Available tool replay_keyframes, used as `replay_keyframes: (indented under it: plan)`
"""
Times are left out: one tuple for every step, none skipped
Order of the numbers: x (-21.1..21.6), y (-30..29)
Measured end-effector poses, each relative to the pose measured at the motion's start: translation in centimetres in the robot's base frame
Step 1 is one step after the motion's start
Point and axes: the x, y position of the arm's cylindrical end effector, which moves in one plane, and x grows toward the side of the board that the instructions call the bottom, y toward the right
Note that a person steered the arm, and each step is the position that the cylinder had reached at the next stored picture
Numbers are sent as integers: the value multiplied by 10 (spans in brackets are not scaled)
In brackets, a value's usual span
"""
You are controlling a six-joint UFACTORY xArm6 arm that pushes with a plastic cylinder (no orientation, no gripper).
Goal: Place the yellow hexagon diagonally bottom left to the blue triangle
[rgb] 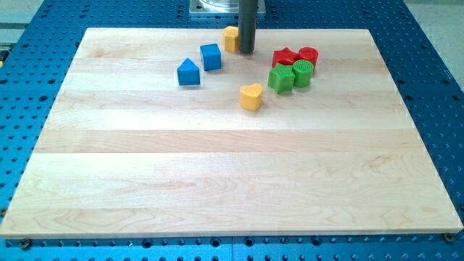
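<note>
The yellow hexagon (230, 38) sits near the board's top edge, partly hidden by my rod. My tip (247, 51) rests just right of it, touching or nearly touching its right side. The blue triangle-topped block (188, 72) lies down and to the left of the hexagon. A blue cube (211, 56) stands between them, just up and right of the blue triangle.
A yellow heart (251, 96) lies below my tip. To the right is a cluster: a red star (286, 57), a red cylinder (308, 56), a green star (281, 77) and a green cylinder (302, 72). The wooden board (232, 181) lies on a blue perforated table.
</note>
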Motion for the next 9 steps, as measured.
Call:
replay_keyframes:
  plan:
    - [-16, -22]
    - [-36, -13]
    - [-42, -16]
    - [-43, -98]
    - [-4, -160]
    - [28, -171]
    - [-12, -158]
    - [10, -126]
    - [74, -158]
